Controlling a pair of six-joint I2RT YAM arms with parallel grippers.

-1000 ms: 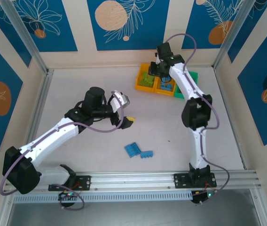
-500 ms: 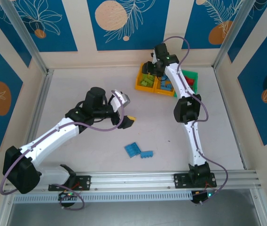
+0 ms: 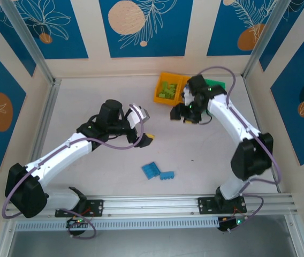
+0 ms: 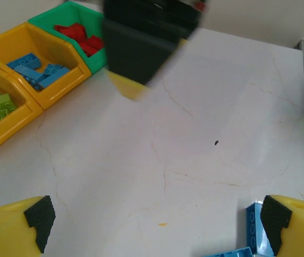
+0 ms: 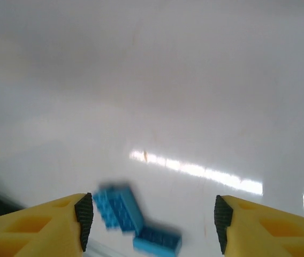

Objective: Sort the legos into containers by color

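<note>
While two blue legos [image 3: 151, 170] lie touching each other on the worktop [image 3: 88, 96] toward the near edge, my left tool [image 3: 146, 139] hangs near them, just behind and to their left. It is spread wide with nothing in it. My right tool [image 3: 180, 114] hovers farther back, near the bins [image 3: 159, 95], partly open and also empty. Lime legos [image 3: 168, 88] fill the left yellow bin, and red legos [image 4: 80, 35] lie in the green one.

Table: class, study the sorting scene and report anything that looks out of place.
Two blue legos lie loose on the near side of the table, well apart from the bins, which hold the sorted legos by colour. Nothing else stands out.
</note>
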